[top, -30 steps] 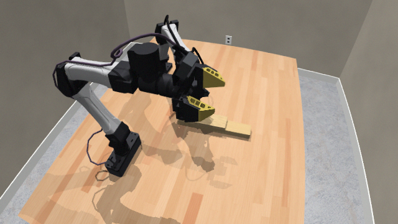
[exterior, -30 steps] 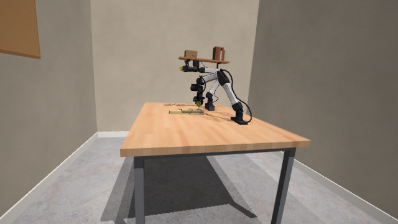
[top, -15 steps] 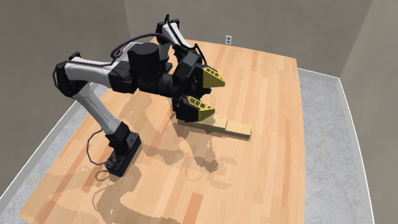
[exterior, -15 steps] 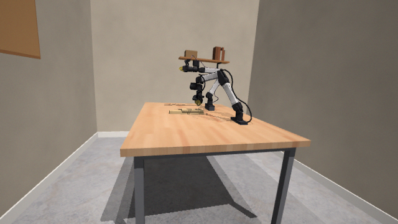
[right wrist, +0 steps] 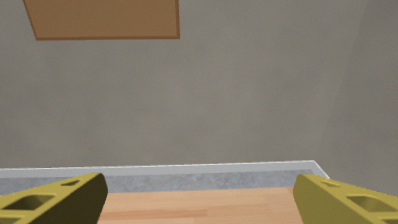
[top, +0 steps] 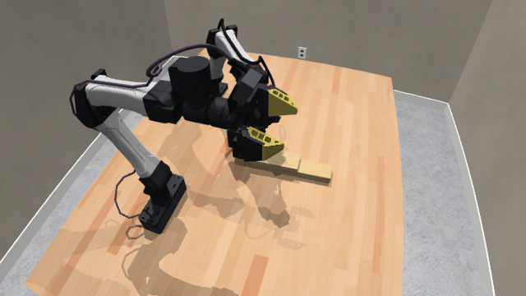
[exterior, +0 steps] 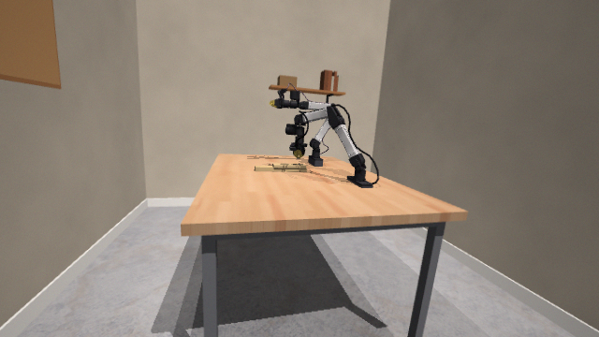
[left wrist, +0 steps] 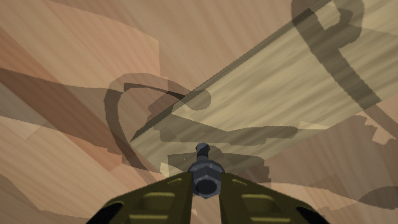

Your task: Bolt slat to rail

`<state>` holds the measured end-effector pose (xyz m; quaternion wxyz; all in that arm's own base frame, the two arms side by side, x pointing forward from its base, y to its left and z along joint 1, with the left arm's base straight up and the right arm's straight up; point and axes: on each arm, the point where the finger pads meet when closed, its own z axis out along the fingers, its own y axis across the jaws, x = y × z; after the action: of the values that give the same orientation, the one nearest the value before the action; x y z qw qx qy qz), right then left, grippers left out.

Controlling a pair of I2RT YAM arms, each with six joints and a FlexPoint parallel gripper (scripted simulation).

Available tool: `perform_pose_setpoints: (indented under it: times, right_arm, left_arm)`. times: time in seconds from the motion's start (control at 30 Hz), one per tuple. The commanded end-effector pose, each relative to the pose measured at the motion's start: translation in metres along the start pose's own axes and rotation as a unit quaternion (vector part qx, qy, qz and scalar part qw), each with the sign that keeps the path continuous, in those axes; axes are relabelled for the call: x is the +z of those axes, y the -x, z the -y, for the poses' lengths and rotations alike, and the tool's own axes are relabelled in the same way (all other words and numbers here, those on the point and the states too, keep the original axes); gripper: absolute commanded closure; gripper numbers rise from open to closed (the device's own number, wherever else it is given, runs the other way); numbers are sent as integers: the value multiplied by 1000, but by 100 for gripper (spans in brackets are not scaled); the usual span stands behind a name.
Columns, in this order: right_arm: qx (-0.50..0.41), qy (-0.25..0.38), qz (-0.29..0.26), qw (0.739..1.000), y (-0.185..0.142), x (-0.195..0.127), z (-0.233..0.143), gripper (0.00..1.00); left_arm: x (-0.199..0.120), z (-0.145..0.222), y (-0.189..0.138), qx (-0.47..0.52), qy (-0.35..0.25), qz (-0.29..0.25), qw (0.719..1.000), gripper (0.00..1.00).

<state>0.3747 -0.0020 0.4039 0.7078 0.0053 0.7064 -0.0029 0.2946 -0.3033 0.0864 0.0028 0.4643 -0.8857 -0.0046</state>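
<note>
The left gripper (exterior: 299, 154) (left wrist: 205, 181) pinches a dark nut (left wrist: 206, 172) between nearly closed fingertips, a bolt (left wrist: 202, 149) showing just beyond it above the pale wood. The slat (top: 291, 159) (exterior: 289, 166) lies on the rail (top: 316, 169) (exterior: 263, 168), whose end extends past it on the table (top: 349, 214) (exterior: 299, 201) (right wrist: 200, 207). The right gripper (top: 290, 128) (exterior: 272, 103) (right wrist: 200, 182) hangs above, fingers spread wide, holding nothing. How far the nut is threaded cannot be told.

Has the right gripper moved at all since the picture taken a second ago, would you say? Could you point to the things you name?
No, the right gripper (top: 289, 129) (right wrist: 200, 182) has not visibly moved; in the top view its fingers keep the same place relative to the wall outlet (top: 302, 53).
</note>
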Motion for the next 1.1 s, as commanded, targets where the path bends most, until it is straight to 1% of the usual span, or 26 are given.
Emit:
perform_pose_setpoints:
  times: [0.0, 0.27, 0.67, 1.07]
  right_arm:
    - [-2, 6, 3, 1000, 1, 0, -2, 0]
    - [-2, 6, 3, 1000, 1, 0, -2, 0]
    - [-2, 6, 3, 1000, 1, 0, -2, 0]
    - [-2, 6, 3, 1000, 1, 0, -2, 0]
  left_arm:
    - [-12, 3, 1, 2, -11, -1, 1000, 86]
    - [-9, 3, 0, 1, -10, -1, 1000, 86]
    - [-8, -2, -14, 1, -6, 0, 1000, 86]
    - [-11, -4, -16, -1, -8, 0, 1000, 86]
